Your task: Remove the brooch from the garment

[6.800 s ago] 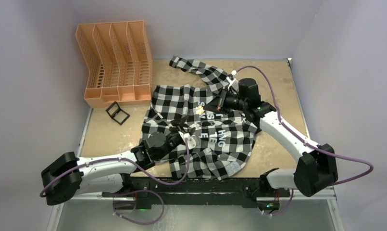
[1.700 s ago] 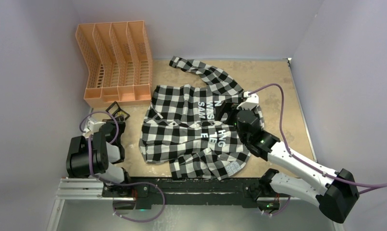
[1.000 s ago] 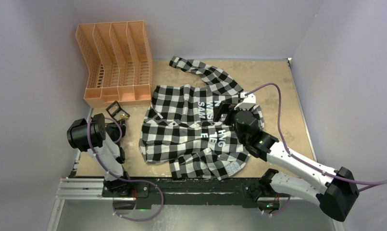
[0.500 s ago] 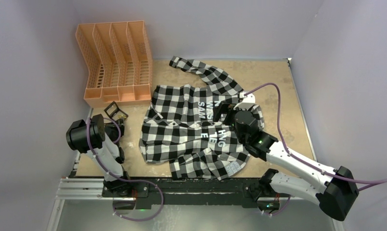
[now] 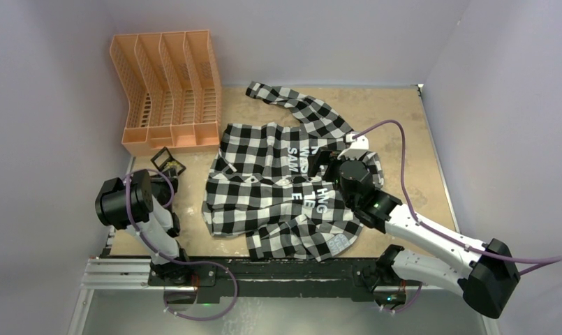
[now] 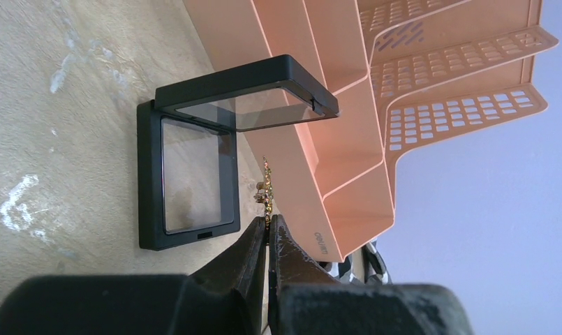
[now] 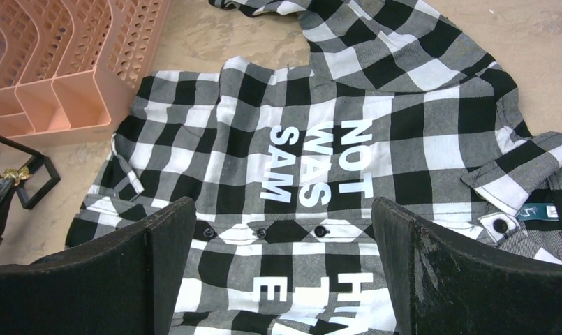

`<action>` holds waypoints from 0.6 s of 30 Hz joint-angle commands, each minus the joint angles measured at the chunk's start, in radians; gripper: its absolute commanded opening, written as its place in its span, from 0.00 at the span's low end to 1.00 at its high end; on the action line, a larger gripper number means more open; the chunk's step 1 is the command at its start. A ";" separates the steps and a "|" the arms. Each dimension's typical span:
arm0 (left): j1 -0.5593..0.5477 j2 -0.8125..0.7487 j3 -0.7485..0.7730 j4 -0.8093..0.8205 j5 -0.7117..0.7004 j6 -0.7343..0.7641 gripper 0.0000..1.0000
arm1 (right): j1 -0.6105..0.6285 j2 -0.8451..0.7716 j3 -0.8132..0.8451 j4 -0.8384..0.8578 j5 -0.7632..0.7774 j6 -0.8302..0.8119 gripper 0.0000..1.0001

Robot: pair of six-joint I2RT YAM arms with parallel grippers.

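The tan counter (image 5: pixel 403 125) carried the garment (image 5: pixel 264 181), spread flat across its middle with one sleeve reaching toward the far wall and the white lettering facing up. At the far left corner stood an orange file rack (image 5: pixel 167 91), its slotted compartments open to the top. The right gripper (image 7: pixel 279 209) hung above the garment's right half with its two fingers spread wide apart, gripping nothing – the printed words and a row of dark buttons showed between them. Off the garment's left edge, near the rack's front, a small black case (image 6: pixel 194 174) lay on the counter with its clear-windowed lid propped open. The left gripper (image 6: pixel 267 223) was poised beside that case, its fingers pressed together on the brooch (image 6: pixel 266 187). The gold piece – seen edge-on from the left wrist – stuck out past the fingertips, well apart from the garment and just beside the case's open frame.
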 commanded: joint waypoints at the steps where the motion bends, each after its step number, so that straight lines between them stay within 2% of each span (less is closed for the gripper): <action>1: 0.013 0.013 -0.001 0.286 -0.032 -0.011 0.00 | 0.006 0.000 -0.004 0.031 0.018 -0.018 0.98; 18: 0.013 0.059 0.046 0.285 -0.068 -0.004 0.04 | 0.010 0.003 -0.006 0.040 0.011 -0.024 0.98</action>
